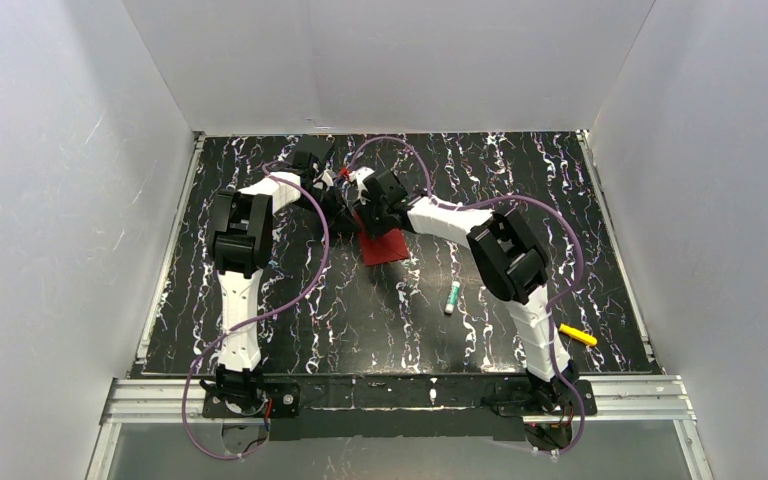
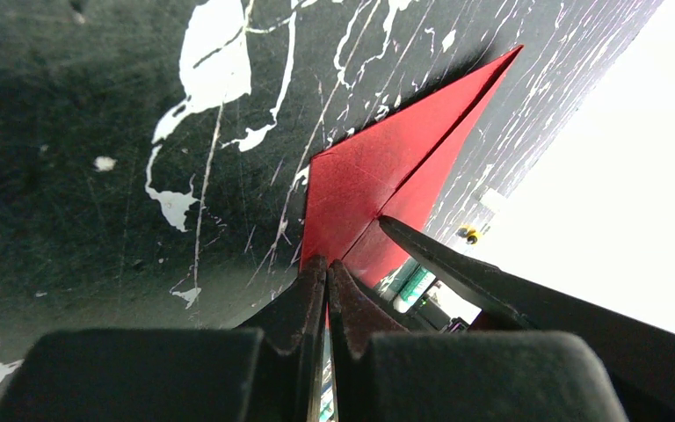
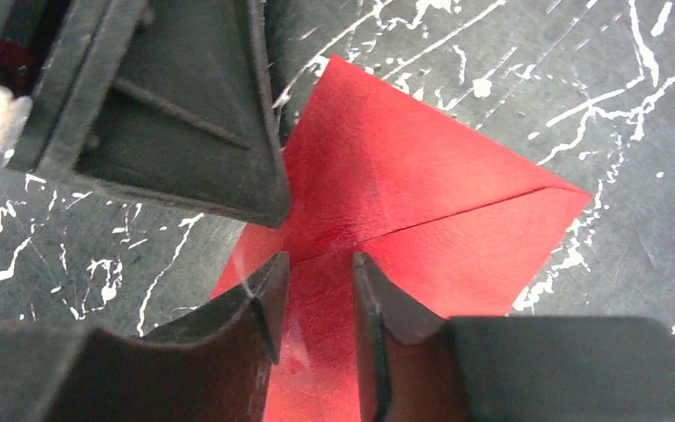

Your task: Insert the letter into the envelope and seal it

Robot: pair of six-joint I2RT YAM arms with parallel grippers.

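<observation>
From above, both wrists are covering the far end of the envelope (image 1: pixel 385 248), hiding its flap and both sets of fingertips. In the right wrist view the left gripper (image 3: pixel 268 198) is blocking the envelope's upper-left part, while its near part is running off the bottom edge and under the fingers of the right gripper (image 3: pixel 318 262).

We found the far middle of the table (image 1: pixel 360 335) crowded: the left gripper (image 2: pixel 327 264) and right gripper (image 3: pixel 316 268) met tip to tip over the envelope (image 1: pixel 384 246), with no passage between them. Nearer us the surface lay open, except for a white-and-green tube (image 1: pixel 451 297) right of centre and a yellow tool (image 1: pixel 577 335) beside the right arm (image 1: pixel 520 280). White walls (image 1: pixel 390 60) closed three sides.
</observation>
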